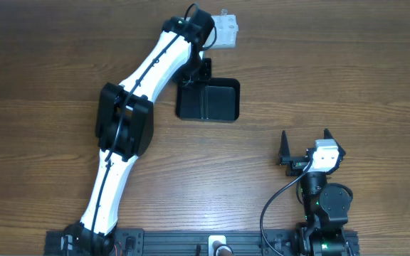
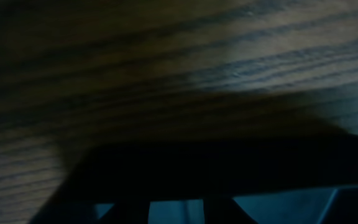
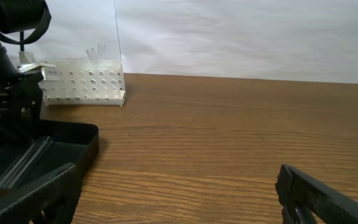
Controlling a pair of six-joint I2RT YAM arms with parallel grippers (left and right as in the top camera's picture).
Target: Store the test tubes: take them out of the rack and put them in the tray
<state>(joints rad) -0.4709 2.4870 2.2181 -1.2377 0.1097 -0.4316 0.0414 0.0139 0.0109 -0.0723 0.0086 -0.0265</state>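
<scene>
Right gripper (image 1: 305, 140): held low over the table (image 1: 361, 71) close to its own base; fingers are spread wide and nothing is gripped.
Tray (image 1: 238, 99): black, set mid-table, well apart from the right gripper.
Left gripper (image 1: 193, 77): lowered at the tray's left rim; whether its fingers are parted cannot be told.
Rack (image 1: 228, 30): clear, placed just beyond the tray.
Test tubes (image 3: 96, 53): clear tops are seen standing above the rack.

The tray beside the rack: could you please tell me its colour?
The tray is black, clearest in the top view.
</scene>
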